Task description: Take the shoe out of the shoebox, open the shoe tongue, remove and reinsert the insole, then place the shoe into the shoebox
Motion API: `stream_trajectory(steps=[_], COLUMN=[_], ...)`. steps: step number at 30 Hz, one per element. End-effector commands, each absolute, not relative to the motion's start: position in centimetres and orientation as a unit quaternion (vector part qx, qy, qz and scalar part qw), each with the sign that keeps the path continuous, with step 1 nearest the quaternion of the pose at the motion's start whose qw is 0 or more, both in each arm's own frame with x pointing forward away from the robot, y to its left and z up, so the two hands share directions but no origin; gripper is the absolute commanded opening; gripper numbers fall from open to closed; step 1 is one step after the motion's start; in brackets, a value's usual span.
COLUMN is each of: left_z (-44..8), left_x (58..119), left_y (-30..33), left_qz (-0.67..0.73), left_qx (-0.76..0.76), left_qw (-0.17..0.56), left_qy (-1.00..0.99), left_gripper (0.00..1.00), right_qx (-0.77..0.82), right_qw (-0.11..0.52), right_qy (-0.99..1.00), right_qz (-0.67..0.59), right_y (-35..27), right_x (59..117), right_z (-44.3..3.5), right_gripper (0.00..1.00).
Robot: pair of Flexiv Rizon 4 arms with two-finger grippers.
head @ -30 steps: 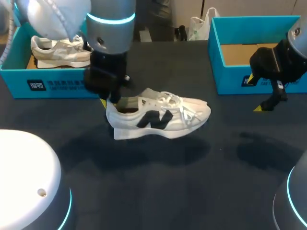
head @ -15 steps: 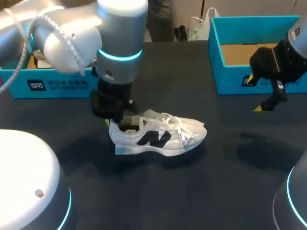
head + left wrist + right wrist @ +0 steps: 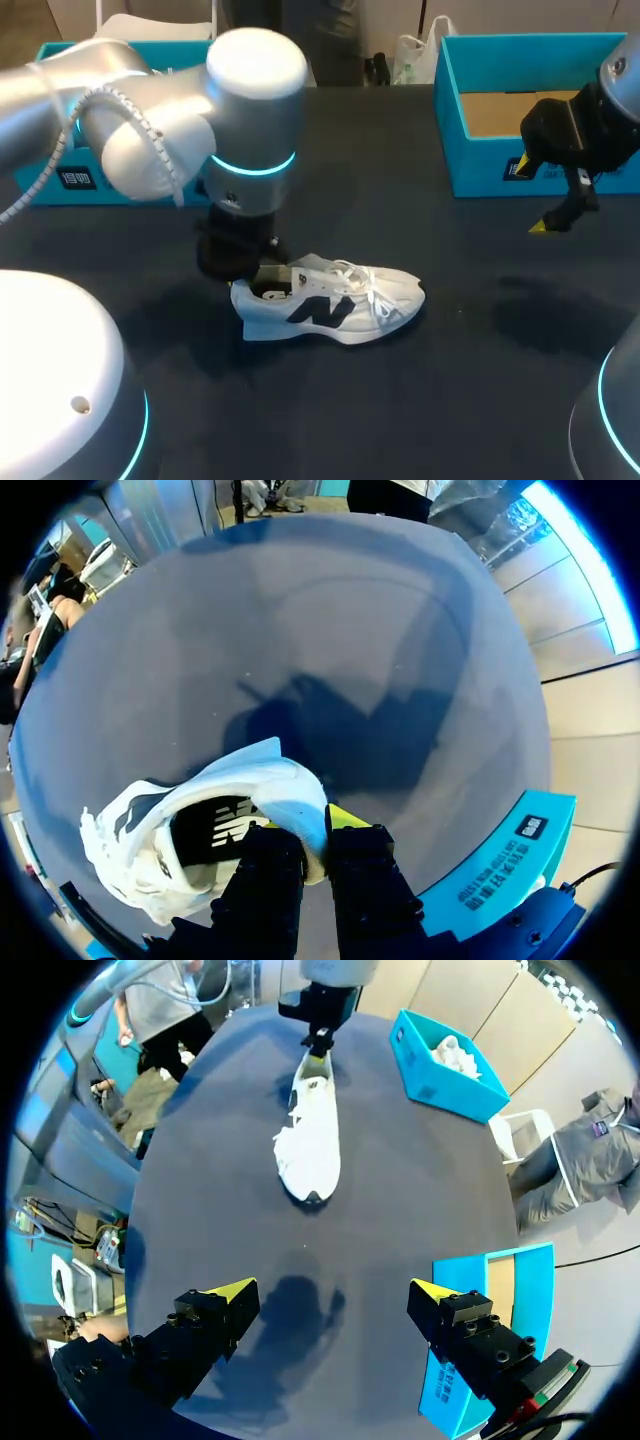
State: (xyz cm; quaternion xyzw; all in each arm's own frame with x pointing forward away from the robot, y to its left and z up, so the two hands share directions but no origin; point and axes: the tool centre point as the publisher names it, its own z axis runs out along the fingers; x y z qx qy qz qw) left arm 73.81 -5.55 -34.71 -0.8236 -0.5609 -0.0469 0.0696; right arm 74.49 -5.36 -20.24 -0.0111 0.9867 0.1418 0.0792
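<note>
Left gripper (image 3: 315,835) pinches shoe (image 3: 340,300) heel; right gripper (image 3: 332,1290) spread

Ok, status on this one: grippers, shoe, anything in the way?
Left gripper shut on shoe heel. Right gripper open, empty, near the right shoebox. Shoe upright on table, out of the box. Nothing seen blocking it.

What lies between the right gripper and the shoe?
Nothing: bare tabletop separates the right gripper from the shoe, per the right wrist view.
</note>
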Motion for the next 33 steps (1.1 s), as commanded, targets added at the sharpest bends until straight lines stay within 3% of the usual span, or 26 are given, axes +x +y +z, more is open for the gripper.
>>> stream_trajectory(steps=[1,10,11,12,15,21,23,24,33], left_z=[-35.2,-36.6,-36.6,-36.7,-36.2,-33.7,-32.5,-32.0,-28.8], left_x=[73.6,73.8,73.7,73.7,73.6,73.2,73.2,73.2,73.2], left_y=[-5.8,-5.8,-5.8,-5.8,-5.6,-5.5,-5.6,-5.6,-4.4], left_qz=[-0.058,-0.062,-0.063,-0.062,-0.057,-0.043,-0.035,-0.027,0.037], left_qx=[-0.824,-0.821,-0.822,-0.822,-0.823,-0.827,-0.822,-0.819,-0.757], left_qw=[0.068,0.077,0.078,0.079,0.079,0.05,0.035,0.029,-0.014], left_qy=[-0.559,-0.562,-0.561,-0.561,-0.559,-0.558,-0.567,-0.573,-0.652], left_gripper=[0.0,0.0,0.19,0.32,0.63,0.81,0.97,1.0,1.0], right_qx=[-0.011,-0.011,-0.011,-0.011,-0.011,-0.011,-0.011,-0.011,-0.011], right_qw=[0.079,0.079,0.079,0.079,0.079,0.079,0.079,0.079,0.079], right_qy=[0.987,0.987,0.987,0.987,0.987,0.987,0.987,0.987,0.987], right_qz=[0.141,0.141,0.141,0.141,0.141,0.141,0.141,0.141,0.141], right_y=[-5.3,-5.3,-5.3,-5.3,-5.3,-5.3,-5.3,-5.3,-5.3], right_x=[74.6,74.6,74.6,74.6,74.6,74.6,74.6,74.6,74.6], right_z=[-20.3,-20.3,-20.3,-20.3,-20.3,-20.3,-20.3,-20.3,-20.3], right_gripper=[1.0,1.0,1.0,1.0,1.0,1.0,1.0,1.0,1.0])
